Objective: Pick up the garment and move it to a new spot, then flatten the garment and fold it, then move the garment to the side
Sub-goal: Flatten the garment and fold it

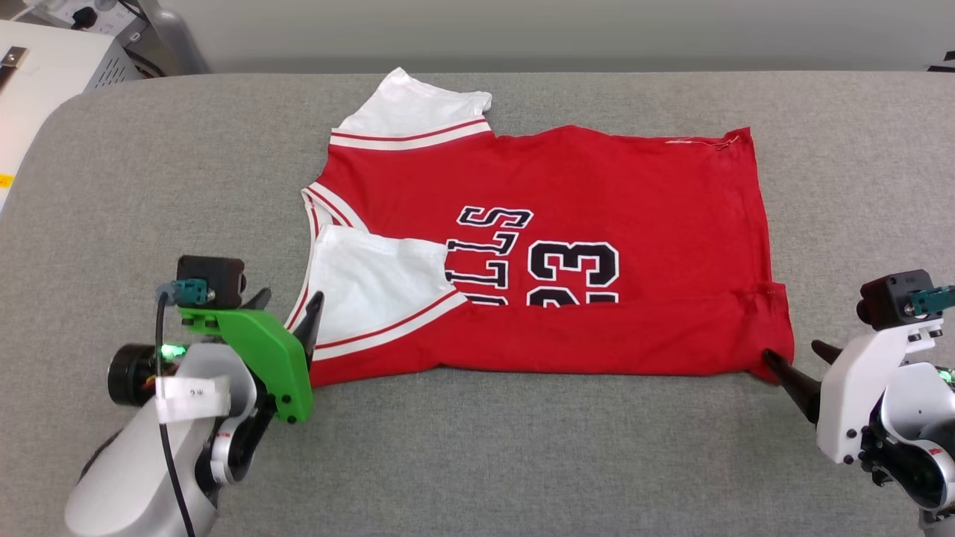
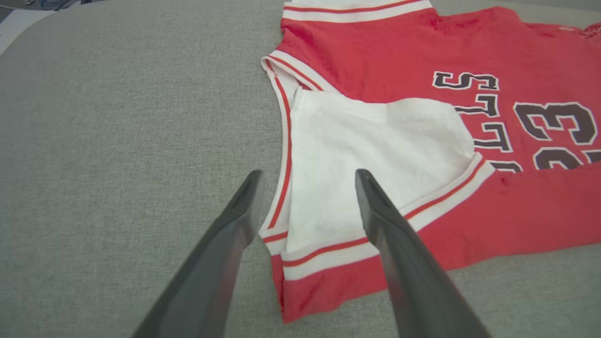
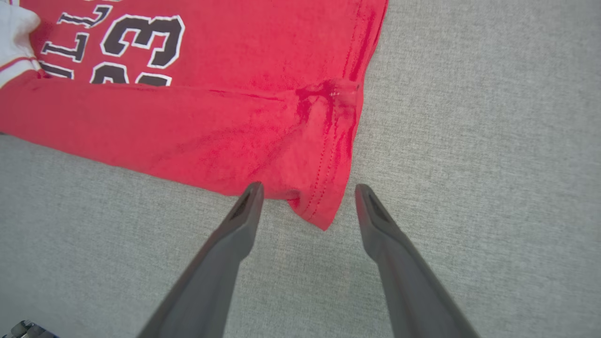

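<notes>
Surface: grey woven cloth top (image 1: 477, 447), under and all round the left claw (image 1: 289, 300).
Box: white vented casing (image 1: 52, 63) (dark cables behind it), well beyond that claw, off the rounded far corner.
Backdrop: pale wall (image 1: 522, 30), farthest off.

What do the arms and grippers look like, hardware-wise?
Both grippers have two long, dark, tapering fingers. Left gripper: green shell, black camera block with teal plug, black cable, white tape label on a pale grey forearm. Right gripper: white shell, same black block and teal plug, red marks at the wrist.
</notes>
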